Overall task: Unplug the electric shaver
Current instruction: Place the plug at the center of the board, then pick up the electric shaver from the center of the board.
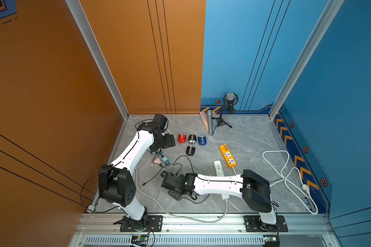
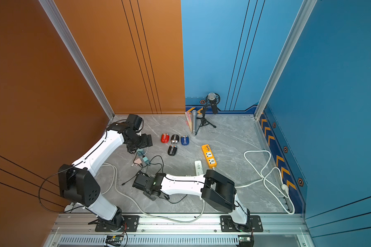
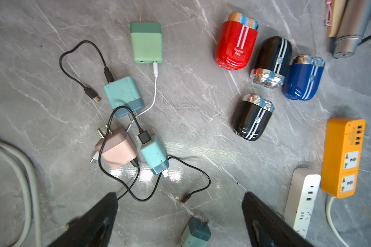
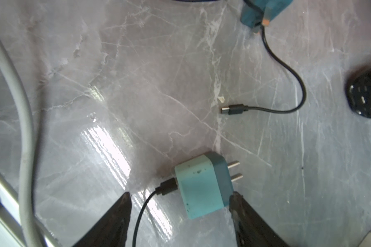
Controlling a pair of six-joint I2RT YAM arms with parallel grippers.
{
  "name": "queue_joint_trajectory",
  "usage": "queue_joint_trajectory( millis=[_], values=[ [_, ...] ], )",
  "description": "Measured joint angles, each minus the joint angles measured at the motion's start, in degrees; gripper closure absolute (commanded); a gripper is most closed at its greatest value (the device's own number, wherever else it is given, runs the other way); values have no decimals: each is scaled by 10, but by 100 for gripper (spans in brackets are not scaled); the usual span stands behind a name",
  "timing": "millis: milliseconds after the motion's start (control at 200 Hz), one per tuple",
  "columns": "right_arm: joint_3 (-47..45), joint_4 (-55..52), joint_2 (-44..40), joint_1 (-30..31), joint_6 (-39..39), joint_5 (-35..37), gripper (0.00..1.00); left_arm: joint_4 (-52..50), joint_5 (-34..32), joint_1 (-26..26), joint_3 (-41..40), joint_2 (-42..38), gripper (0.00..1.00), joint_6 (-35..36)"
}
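Observation:
Several small electric shavers lie in a group: a red one (image 3: 236, 45), a blue one (image 3: 303, 79) and two black ones (image 3: 273, 57) (image 3: 253, 119). No cable shows in any of them. A black cable's free end (image 4: 234, 110) lies on the table near my right gripper. My right gripper (image 4: 180, 195) is open low over the table. A teal charger (image 4: 204, 186) with its black cable lies between the fingers, its dark end against one fingertip (image 4: 234, 197). My left gripper (image 3: 180, 194) hangs open and empty above a cluster of chargers (image 1: 161, 160).
An orange power strip (image 1: 228, 156) and a white one (image 1: 219, 167) lie right of the shavers. Two microphones (image 1: 209, 122) (image 1: 230, 102) are at the back. A white cord (image 1: 287, 171) loops at the right, and a grey cord (image 1: 159, 203) runs along the front.

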Motion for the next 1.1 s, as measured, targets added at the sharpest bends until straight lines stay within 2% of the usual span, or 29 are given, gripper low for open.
queue_joint_trajectory(
  millis=[135, 320, 530, 751, 1101],
  values=[
    [-43, -24, -67, -12, 83, 20, 28, 3, 12, -2, 5, 1, 6, 12],
    [-101, -68, -160, -65, 214, 48, 27, 4, 20, -16, 7, 10, 7, 31],
    [-174, -117, -205, -123, 326, 50, 25, 4, 25, -48, 7, 20, 7, 39],
    [-198, -132, -203, -157, 355, 22, 24, 5, 23, -76, 7, 23, 7, 32],
    [-196, -114, -160, -179, 326, -32, 24, 6, 14, -95, 11, 30, 7, 13]
  ],
)
